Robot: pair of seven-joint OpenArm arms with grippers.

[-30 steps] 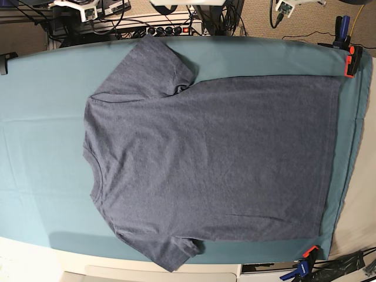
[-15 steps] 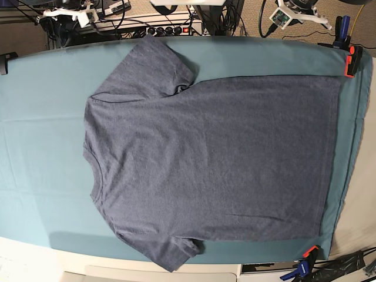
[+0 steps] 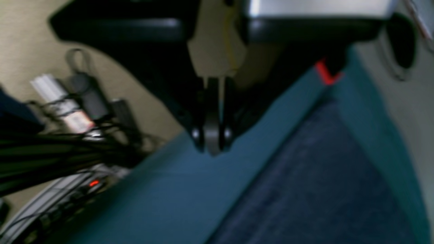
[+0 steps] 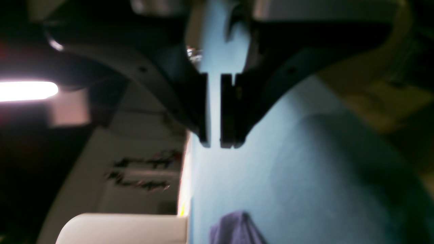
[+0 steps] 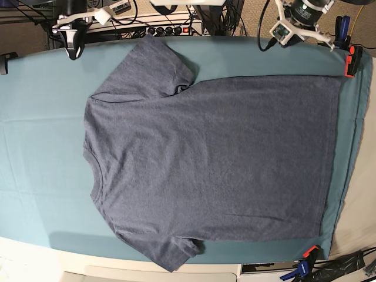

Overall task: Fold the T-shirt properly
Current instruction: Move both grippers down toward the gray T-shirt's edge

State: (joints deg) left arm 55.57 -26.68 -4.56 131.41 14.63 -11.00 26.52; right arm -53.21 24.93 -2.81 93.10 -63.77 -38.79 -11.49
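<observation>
Lying flat across the middle of the base view, the T-shirt (image 5: 211, 158) covers most of the teal table cloth (image 5: 35, 147) with its plain side up — collar toward the left of the frame, hem toward the right, one sleeve pointing to the top edge and the other to the bottom edge. No lettering shows.

At the upper left of the base view the right gripper (image 5: 73, 50) hangs over the far edge of the cloth, apart from the shirt and beside the upper sleeve. Its wrist view (badly blurred) shows the two fingers (image 4: 230, 112) standing nearly together with a narrow slit of light between them and nothing in that slit; a small purple-grey tip of the shirt shows at the bottom of that frame.

Along the top centre, a power strip (image 5: 167, 29) with a red light sits behind the table among cables.

At the upper right the left gripper (image 3: 213, 144) is seen in its wrist view with its dark fingers pressed together, empty, above the cloth's edge — the shirt's cloth lies below it toward the lower right of that frame. In the base view only this arm's white wrist housing (image 5: 294, 23) shows clearly. An orange clamp (image 5: 351, 61) pins the cloth at the right corner, and another clamp (image 5: 306, 258) grips the lower right edge.
</observation>
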